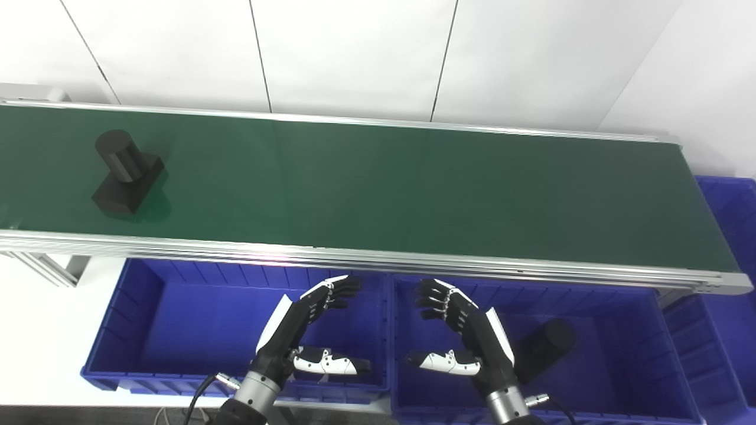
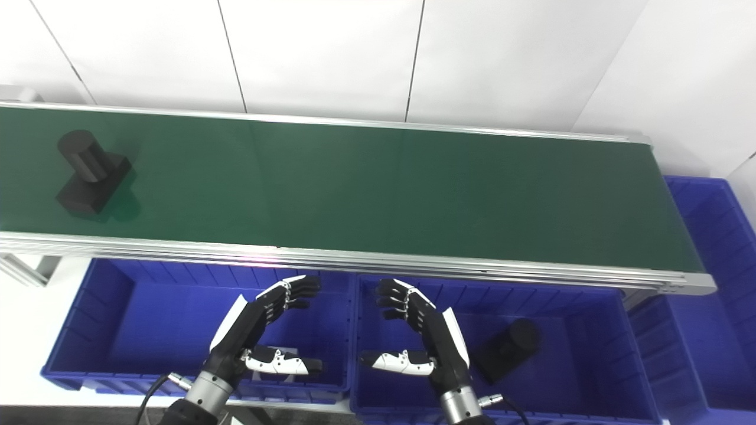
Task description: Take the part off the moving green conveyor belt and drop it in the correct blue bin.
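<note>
A black part (image 1: 126, 172), a cylinder standing on a square block, sits on the green conveyor belt (image 1: 378, 183) at the far left; it also shows in the right eye view (image 2: 91, 172). My left hand (image 1: 307, 330) is open and empty above the left blue bin (image 1: 142, 330). My right hand (image 1: 460, 333) is open and empty above the right blue bin (image 1: 626, 354). Both hands hover side by side below the belt's near rail, far from the part. A black cylinder (image 1: 543, 348) lies in the right bin.
A third blue bin (image 1: 732, 248) stands past the belt's right end. The belt's silver near rail (image 1: 378, 260) runs between the hands and the belt. A white panelled wall (image 1: 354, 53) stands behind the belt.
</note>
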You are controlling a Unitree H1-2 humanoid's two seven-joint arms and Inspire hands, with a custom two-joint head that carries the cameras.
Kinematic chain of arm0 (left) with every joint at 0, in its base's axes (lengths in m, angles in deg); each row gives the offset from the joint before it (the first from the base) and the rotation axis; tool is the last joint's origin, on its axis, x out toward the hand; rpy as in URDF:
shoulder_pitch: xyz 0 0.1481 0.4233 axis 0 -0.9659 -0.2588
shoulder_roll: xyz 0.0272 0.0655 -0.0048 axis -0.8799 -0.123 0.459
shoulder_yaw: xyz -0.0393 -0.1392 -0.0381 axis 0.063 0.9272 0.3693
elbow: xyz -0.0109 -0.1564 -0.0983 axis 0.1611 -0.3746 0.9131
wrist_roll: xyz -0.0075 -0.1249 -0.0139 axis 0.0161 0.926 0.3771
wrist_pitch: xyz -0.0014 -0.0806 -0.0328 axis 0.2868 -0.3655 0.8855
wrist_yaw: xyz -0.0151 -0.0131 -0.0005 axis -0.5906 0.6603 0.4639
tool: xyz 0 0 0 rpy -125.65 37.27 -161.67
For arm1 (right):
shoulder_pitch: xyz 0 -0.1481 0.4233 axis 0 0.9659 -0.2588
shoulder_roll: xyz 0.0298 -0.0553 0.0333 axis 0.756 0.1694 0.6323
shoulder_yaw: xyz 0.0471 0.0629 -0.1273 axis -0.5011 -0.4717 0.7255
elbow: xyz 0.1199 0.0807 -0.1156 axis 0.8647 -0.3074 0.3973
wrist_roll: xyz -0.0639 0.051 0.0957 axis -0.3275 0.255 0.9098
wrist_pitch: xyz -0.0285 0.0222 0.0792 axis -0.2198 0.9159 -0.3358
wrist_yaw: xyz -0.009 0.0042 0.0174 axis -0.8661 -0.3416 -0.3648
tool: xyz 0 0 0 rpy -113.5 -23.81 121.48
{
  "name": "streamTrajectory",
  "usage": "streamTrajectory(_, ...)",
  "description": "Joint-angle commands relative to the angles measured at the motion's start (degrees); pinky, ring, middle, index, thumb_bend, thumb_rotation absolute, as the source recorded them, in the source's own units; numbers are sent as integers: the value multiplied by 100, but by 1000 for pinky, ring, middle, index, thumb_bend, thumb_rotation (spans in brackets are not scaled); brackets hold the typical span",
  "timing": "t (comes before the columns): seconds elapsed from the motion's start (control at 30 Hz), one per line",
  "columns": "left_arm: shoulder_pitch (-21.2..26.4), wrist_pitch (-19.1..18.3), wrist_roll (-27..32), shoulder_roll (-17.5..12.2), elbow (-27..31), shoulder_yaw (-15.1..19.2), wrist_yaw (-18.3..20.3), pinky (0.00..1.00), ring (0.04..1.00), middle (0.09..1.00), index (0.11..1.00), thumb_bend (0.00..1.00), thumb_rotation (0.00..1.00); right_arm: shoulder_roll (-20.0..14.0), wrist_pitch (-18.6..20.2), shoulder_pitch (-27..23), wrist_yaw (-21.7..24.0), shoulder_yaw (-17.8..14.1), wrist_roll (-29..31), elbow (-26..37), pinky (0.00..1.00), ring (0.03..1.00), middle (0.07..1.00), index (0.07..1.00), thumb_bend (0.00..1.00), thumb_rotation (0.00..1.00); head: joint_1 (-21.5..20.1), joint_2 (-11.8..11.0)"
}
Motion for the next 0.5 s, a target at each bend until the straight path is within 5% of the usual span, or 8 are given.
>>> streamTrajectory(0.0,96,220,52,3,63,-6,47,767,805,807,790,921,186,56,-278,-65,-15,7,5,71,683,740,774,787,937,264,2,7)
streamTrajectory(0.23,129,229,-16,-6,-57,-49,-17,753,800,807,789,918,174,31,-278,-87,-41,32,-24,-24,675,734,772,787,948,274,98,-167)
streamTrajectory(0.47,200,229,-6,-11,-388,-213,-153,755,800,812,786,922,155,-6,-278,-117,-1,15,25,-321,676,735,775,787,950,262,337,-751)
